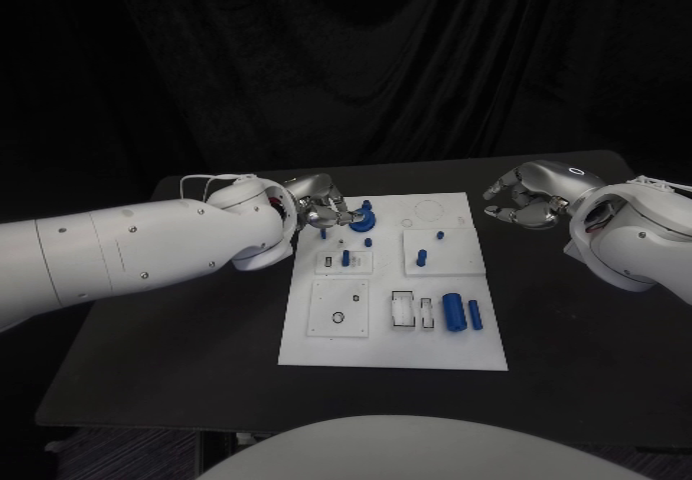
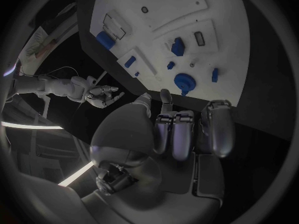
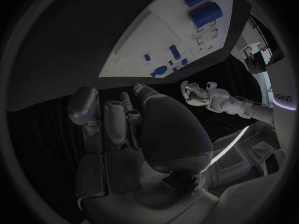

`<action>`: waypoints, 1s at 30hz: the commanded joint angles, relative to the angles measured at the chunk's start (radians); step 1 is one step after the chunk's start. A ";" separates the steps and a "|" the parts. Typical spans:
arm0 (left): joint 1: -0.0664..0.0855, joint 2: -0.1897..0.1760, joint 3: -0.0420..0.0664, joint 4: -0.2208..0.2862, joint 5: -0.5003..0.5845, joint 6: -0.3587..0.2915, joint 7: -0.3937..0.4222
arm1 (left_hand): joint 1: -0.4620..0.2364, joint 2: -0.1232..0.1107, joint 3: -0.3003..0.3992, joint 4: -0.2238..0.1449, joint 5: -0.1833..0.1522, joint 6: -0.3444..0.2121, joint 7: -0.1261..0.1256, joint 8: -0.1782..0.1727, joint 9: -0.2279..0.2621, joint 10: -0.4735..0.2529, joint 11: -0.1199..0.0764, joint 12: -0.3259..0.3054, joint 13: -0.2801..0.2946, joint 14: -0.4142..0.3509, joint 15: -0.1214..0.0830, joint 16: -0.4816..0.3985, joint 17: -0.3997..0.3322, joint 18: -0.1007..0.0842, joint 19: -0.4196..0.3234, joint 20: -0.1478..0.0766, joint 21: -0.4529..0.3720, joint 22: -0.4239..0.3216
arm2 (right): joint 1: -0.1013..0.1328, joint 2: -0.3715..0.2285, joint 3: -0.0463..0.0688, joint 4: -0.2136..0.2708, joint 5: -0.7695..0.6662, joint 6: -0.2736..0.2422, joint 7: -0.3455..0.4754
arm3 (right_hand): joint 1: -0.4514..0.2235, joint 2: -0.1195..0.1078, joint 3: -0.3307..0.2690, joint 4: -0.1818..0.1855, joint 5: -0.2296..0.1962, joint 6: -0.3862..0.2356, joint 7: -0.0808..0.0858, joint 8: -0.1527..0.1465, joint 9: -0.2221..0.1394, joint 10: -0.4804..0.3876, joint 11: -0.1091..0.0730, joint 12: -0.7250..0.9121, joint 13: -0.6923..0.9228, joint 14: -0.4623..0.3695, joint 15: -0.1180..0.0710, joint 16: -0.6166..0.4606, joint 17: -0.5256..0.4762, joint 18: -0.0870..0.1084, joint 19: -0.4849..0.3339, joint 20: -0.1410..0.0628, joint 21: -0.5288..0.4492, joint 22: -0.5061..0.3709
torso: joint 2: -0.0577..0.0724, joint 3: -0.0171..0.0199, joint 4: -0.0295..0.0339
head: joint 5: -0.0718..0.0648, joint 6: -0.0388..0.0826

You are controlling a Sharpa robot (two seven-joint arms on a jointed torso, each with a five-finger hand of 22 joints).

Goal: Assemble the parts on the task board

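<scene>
The flat white rectangular task board (image 1: pixel 397 345) is lying mid-table on the matte black table (image 1: pixel 173 350), carrying two smooth blue cylinders (image 1: pixel 454 312) side by side near its right edge, a round blue knob-like part (image 1: pixel 362 218) at its far left corner and several small blue pegs (image 1: pixel 421 258). The metallic left hand (image 1: pixel 320 208) is hovering just beside the round part, fingers closed and grasping nothing. The right hand (image 1: pixel 526 196) is hanging off the board's far right corner, fingers curling loosely around nothing.

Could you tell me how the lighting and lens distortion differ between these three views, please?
Head view: the board is brightly lit against a dark table and backdrop, its edges straight. Left wrist view: fisheye bends the board's edges; the left hand is dim. Right wrist view: the same bending; the right hand lies in shadow.
</scene>
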 commanded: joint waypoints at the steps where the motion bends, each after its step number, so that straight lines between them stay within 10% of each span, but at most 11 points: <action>1: 0.033 0.015 0.000 -0.030 0.153 0.250 -0.082 | 0.025 0.002 0.011 -0.005 -0.013 0.002 0.006 -0.019 -0.017 0.106 0.007 0.002 0.262 0.104 0.006 0.003 0.263 0.009 -0.004 0.005 -0.004 0.189 | -0.002 0.004 0.001 -0.003 -0.002 0.005 -0.022 | 0.008 0.004 0.007 0.000 0.003 0.007 -0.002 -0.003 -0.001 0.002 0.006 -0.005 0.156 0.030 0.006 -0.006 -0.001 0.008 -0.007 -0.003 -0.005 0.069 | -0.002 0.0012 -0.0018 | 0.004 0.000; 10: 0.083 0.101 0.000 -0.169 0.294 0.527 -0.242 | 0.002 0.005 -0.004 0.008 -0.073 0.019 0.021 -0.087 -0.093 0.106 0.019 0.002 0.262 0.104 0.017 0.003 0.263 0.008 0.002 0.019 0.003 0.193 | -0.002 0.014 0.001 -0.008 -0.002 0.009 -0.022 | 0.007 0.003 0.007 0.000 0.003 0.007 -0.001 -0.003 -0.001 0.000 0.006 -0.007 0.155 0.029 0.006 -0.008 -0.003 0.008 -0.008 -0.003 -0.008 0.068 | 0.000 0.0019 -0.0007 | 0.005 0.000; 30: 0.076 0.228 0.000 -0.332 0.314 0.597 -0.287 | -0.007 0.011 -0.013 -0.007 -0.066 0.084 0.021 -0.177 -0.229 0.106 0.020 0.002 0.262 0.104 0.018 0.003 0.263 0.004 0.018 0.020 0.021 0.198 | -0.002 0.026 0.001 -0.010 -0.002 0.015 -0.017 | 0.007 0.003 0.008 0.000 0.004 0.007 -0.001 -0.003 -0.002 -0.002 0.007 -0.009 0.153 0.028 0.006 -0.012 -0.006 0.009 -0.009 -0.002 -0.013 0.067 | 0.008 -0.0037 -0.0012 | 0.005 0.000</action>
